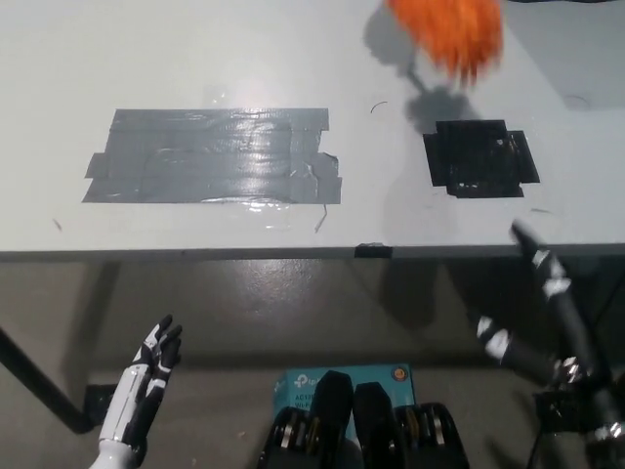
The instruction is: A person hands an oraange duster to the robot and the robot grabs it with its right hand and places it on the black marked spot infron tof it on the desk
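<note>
The handover seems just beginning: the orange duster (451,34) hangs blurred at the far right above the desk (293,59), beyond the black marked spot (480,158), while the right hand (547,303), open-fingered and empty near the desk's edge, must reach up for it, and the left hand (146,386) rests open low on the left.

a robotics lab: taped patches, grey (215,156) and black (480,158), mark a plain white desk (59,78) above bare floor (244,322).

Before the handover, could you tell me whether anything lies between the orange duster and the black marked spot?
Nothing visible does. The orange duster hangs above the desk, just beyond the black marked spot, with only bare desk surface between them.
</note>
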Controlling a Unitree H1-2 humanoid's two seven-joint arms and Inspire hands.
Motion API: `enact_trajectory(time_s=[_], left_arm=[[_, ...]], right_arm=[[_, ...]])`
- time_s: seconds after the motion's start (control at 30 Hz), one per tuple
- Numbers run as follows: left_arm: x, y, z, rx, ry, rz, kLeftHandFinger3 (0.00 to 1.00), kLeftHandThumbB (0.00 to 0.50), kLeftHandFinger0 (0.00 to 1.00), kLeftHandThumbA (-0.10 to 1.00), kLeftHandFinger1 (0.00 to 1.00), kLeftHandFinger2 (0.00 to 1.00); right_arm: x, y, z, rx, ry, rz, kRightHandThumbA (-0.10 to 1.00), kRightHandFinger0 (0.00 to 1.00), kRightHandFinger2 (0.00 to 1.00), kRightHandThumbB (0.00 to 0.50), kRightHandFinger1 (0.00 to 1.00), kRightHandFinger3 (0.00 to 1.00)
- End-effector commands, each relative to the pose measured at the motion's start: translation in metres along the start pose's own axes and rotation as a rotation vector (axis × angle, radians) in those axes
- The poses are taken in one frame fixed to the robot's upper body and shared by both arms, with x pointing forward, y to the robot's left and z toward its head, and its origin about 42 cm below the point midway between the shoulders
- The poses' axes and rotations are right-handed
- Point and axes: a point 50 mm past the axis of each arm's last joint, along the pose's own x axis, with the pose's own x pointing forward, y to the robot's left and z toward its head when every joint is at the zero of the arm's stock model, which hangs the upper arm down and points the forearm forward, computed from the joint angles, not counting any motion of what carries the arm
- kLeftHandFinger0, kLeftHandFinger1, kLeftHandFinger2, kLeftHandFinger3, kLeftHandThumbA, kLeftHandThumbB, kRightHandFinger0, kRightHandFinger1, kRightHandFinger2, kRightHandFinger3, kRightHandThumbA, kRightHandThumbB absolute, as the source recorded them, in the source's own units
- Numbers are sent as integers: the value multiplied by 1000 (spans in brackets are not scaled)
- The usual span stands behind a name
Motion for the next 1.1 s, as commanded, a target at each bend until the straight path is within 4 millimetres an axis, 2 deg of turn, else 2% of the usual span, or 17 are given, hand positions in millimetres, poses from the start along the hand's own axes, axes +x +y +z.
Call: enact_trajectory(time_s=[0.0, 0.03, 0.07, 0.13, 0.17, 0.3, 0.43, 0.5, 0.6, 0.67, 0.73, 0.9, 1.07], left_arm=[[-8, 7, 2, 9, -45, -5, 1000, 207, 1000, 892, 1000, 1000], [-8, 7, 2, 9, -44, -5, 1000, 207, 1000, 893, 1000, 1000], [-9, 7, 2, 9, -41, -6, 1000, 213, 1000, 898, 1000, 1000], [-10, 7, 1, 8, -41, -6, 1000, 214, 1000, 900, 1000, 1000], [-10, 7, 1, 10, -41, -5, 1000, 215, 1000, 902, 1000, 1000], [-9, 10, 4, 19, -56, 0, 1000, 207, 1000, 904, 1000, 1000], [-2, 13, 9, 19, -66, 10, 1000, 216, 1000, 906, 1000, 1000], [-3, 14, 8, 10, -63, 15, 1000, 216, 1000, 902, 1000, 1000], [-5, 18, 8, 21, -58, 15, 1000, 206, 1000, 899, 1000, 1000], [-3, 19, 8, 27, -66, 18, 1000, 195, 1000, 894, 1000, 1000], [-2, 19, 9, 19, -69, 19, 1000, 205, 1000, 893, 1000, 1000], [2, 20, 12, 14, -69, 16, 1000, 209, 1000, 885, 1000, 1000], [3, 20, 13, 24, -75, 12, 1000, 216, 1000, 892, 1000, 1000]], right_arm=[[42, -36, 54, -118, -102, -78, 780, 1000, 1000, 269, 1000, 1000], [46, -38, 57, -127, -104, -79, 781, 1000, 1000, 269, 1000, 1000], [64, -47, 68, -153, -101, -78, 846, 1000, 1000, 284, 1000, 1000], [77, -53, 76, -185, -100, -79, 884, 1000, 1000, 278, 1000, 1000], [91, -58, 84, -243, -94, -81, 931, 1000, 1000, 283, 1000, 1000], [111, -66, 99, -331, -100, -102, 972, 1000, 1000, 280, 1000, 1000], [137, -73, 123, -399, -126, -117, 981, 1000, 1000, 300, 1000, 1000], [156, -70, 130, -474, -104, -104, 1000, 1000, 1000, 294, 1000, 1000], [188, -61, 119, -476, -18, -86, 984, 1000, 1000, 293, 1000, 1000], [208, -58, 107, -475, 53, -75, 1000, 1000, 1000, 316, 1000, 1000], [227, -56, 93, -481, 128, -59, 1000, 1000, 1000, 333, 1000, 1000], [262, -52, 70, -437, 261, -19, 995, 1000, 1000, 361, 1000, 1000], [284, -43, 54, -422, 356, 35, 1000, 1000, 1000, 397, 1000, 1000]])
